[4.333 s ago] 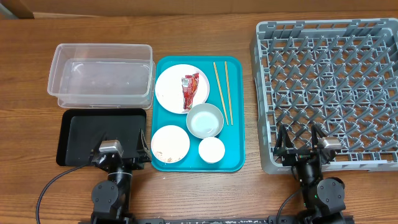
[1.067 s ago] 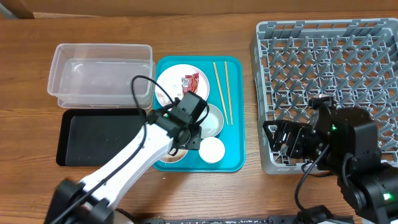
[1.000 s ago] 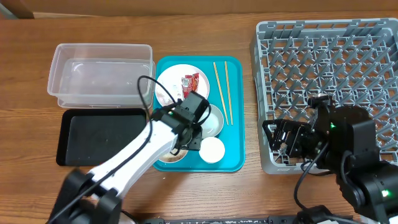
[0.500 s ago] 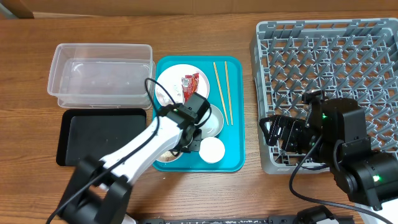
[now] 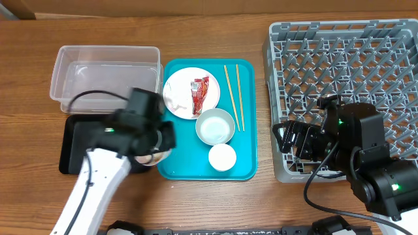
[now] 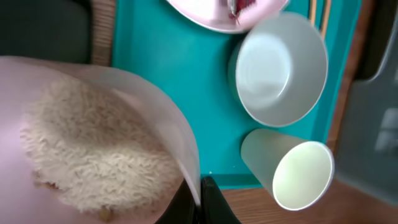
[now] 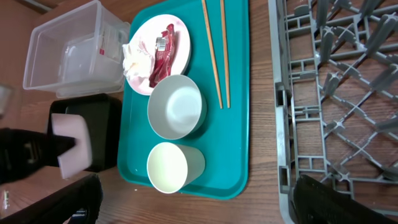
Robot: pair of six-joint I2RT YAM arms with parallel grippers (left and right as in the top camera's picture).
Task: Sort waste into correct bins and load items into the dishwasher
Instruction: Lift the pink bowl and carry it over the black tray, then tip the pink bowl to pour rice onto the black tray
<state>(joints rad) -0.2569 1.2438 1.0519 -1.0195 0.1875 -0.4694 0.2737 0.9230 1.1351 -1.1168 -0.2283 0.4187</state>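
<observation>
smaller plate (image 6: 124, 99), rice-strewn, now off teal tray (image 5: 245, 153) in clamped left gripper (image 6: 198, 200); right gripper (image 5: 287, 139) agape

On serving tray (image 5: 247, 140): large plate (image 5: 177, 85) at 11 o'clock, chopsticks (image 5: 233, 98) at 1, bowl (image 5: 215, 126) mid-tray, cup (image 5: 222, 156) at 5. On that plate, wrapper (image 5: 199, 94), with tissue (image 5: 171, 99) at its 9. Over the tray's 8 o'clock edge, small plate (image 5: 159, 156) bearing rice (image 6: 93, 149). Beyond the tray: tub (image 5: 108, 78) at 10, shallow tray (image 5: 75, 140) at 8, just at the tub's 6; dish rack (image 5: 346, 78) at 3, apart.
</observation>
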